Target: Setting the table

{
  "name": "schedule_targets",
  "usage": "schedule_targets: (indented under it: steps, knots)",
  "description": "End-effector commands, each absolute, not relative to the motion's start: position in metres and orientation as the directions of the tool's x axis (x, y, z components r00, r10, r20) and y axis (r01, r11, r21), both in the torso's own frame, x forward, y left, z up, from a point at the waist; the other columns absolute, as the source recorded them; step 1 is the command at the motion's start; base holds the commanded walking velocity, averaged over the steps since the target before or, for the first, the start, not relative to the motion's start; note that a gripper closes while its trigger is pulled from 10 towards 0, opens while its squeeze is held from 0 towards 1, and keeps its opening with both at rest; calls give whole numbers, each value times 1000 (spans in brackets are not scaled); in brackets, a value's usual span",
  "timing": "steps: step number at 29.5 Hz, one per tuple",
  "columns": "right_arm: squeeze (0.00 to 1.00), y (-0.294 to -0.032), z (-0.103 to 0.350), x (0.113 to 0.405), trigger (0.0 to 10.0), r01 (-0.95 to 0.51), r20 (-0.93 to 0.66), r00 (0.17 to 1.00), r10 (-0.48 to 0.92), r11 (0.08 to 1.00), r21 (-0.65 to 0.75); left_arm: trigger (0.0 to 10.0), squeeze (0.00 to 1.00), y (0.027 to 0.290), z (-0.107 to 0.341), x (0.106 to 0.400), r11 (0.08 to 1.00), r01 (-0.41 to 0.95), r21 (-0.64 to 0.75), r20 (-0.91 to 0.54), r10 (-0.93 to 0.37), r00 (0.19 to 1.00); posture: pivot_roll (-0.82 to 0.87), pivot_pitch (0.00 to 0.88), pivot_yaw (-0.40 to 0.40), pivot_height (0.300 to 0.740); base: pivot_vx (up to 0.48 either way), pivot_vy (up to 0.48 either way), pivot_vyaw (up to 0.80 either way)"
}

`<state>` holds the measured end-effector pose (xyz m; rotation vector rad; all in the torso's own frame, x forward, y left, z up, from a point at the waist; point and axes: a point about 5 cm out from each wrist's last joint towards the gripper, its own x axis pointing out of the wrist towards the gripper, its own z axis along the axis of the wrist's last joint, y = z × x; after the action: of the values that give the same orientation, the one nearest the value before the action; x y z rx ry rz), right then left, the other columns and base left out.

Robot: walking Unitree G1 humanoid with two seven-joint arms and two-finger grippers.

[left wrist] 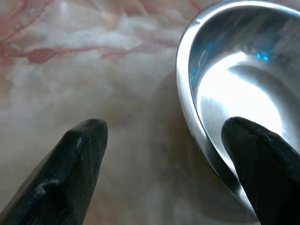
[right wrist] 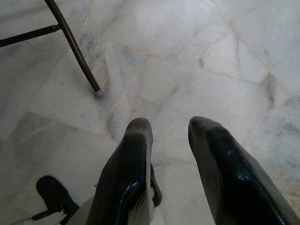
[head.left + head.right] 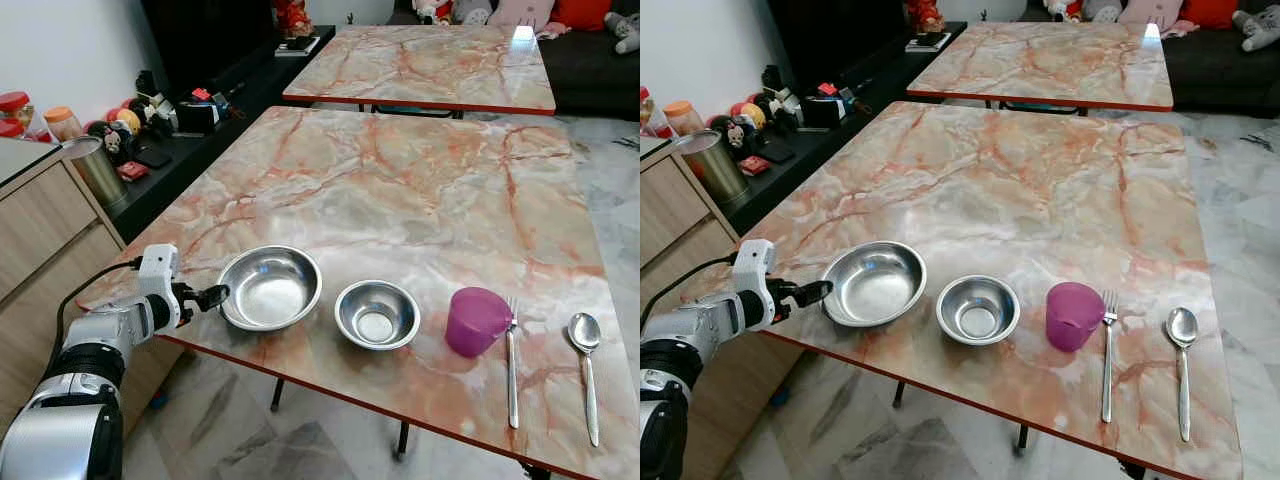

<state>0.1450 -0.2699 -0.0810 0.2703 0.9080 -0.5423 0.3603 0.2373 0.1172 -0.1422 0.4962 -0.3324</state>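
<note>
On the marble table (image 3: 400, 190), near its front edge, stand a large steel bowl (image 3: 270, 287), a smaller steel bowl (image 3: 377, 314) and a purple cup (image 3: 476, 320). A fork (image 3: 512, 365) and a spoon (image 3: 587, 365) lie to the right of the cup. My left gripper (image 3: 212, 296) reaches in from the table's left corner. It is open at the large bowl's (image 1: 234, 93) left rim, one finger over the rim and one outside it. My right gripper (image 2: 171, 129) hangs open above the floor, holding nothing.
A second marble table (image 3: 430, 60) stands behind this one. Along the left run a low black cabinet (image 3: 190, 150) with clutter, a metal canister (image 3: 95, 170) and a wooden cabinet (image 3: 40, 230). A table leg (image 2: 75, 47) stands on the tiled floor (image 2: 211, 70).
</note>
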Motion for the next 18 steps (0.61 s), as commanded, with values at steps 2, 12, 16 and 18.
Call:
schedule_targets:
  steps: [2, 12, 16, 18]
  knots:
    - [0, -269, -82, 143, 10000, 557, -809, 487, -329, 830, -3, 10000, 0, 237, 116, 359, 935, 292, -203, -454, -354, 817, 15, 50, 83, 740, 0, 0, 0]
    - [0, -268, -82, 143, 10000, 557, -810, 487, -328, 831, -1, 10000, 0, 225, 113, 359, 918, 342, -202, -464, -397, 792, 10, 39, 88, 740, 0, 0, 0]
    - [0, -268, -82, 143, 10000, 557, -810, 487, -327, 831, -1, 10000, 0, 220, 113, 360, 908, 362, -212, -457, -419, 785, 9, 37, 88, 740, 0, 0, 0]
    - [0, -268, -82, 143, 10000, 557, -810, 487, -327, 830, -1, 10000, 0, 219, 113, 360, 908, 364, -210, -458, -420, 784, 9, 37, 88, 740, 0, 0, 0]
